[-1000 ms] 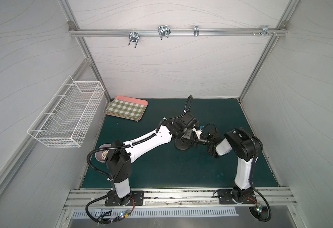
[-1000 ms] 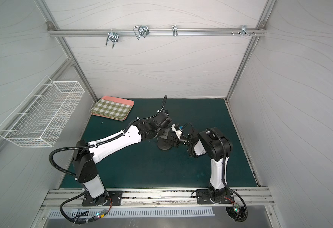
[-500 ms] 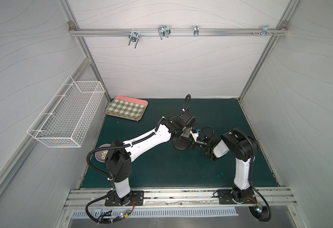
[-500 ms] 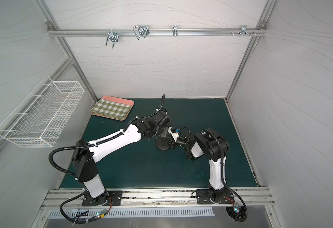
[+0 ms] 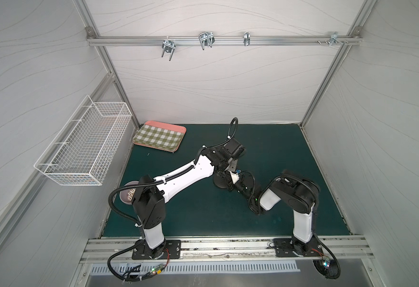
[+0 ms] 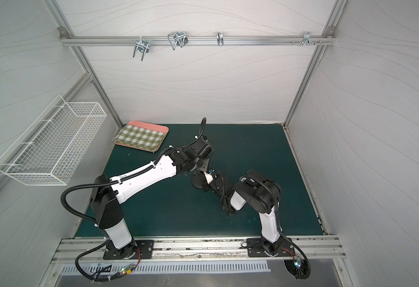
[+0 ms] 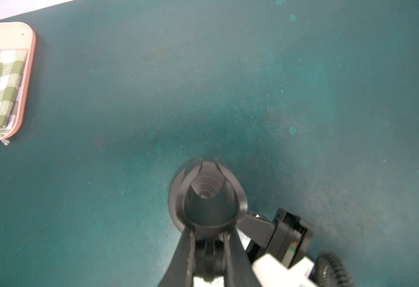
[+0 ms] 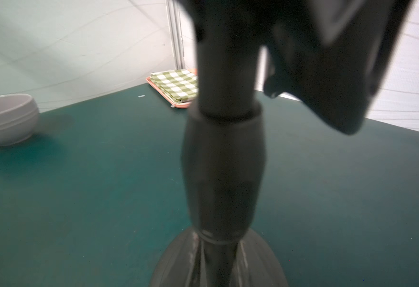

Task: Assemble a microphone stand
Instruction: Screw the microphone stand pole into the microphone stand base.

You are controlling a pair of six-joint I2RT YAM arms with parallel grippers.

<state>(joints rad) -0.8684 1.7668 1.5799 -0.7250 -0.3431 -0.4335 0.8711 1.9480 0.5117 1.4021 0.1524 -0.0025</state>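
The black microphone stand's rod (image 8: 224, 161) stands upright mid-mat on its round base (image 5: 217, 184) (image 7: 174, 198). In the left wrist view I look straight down into the U-shaped clip (image 7: 207, 196). My left gripper (image 7: 208, 232) (image 5: 224, 171) comes from above and is shut on the neck just under the clip. My right gripper (image 8: 218, 238) (image 5: 231, 185) reaches in low from the right, its fingers (image 8: 178, 263) against both sides of the rod's thick foot. The base is partly hidden by my right gripper in both top views.
A pink tray with a green checked cloth (image 5: 160, 136) (image 8: 176, 85) lies at the back left. A grey bowl (image 8: 4, 119) (image 5: 126, 196) sits front left, partly under the left arm. A white wire basket (image 5: 86, 146) hangs on the left wall.
My right gripper has moved in leftward onto the rod's foot and its jaws have narrowed. The left gripper keeps its hold and has shifted slightly left with the stand.
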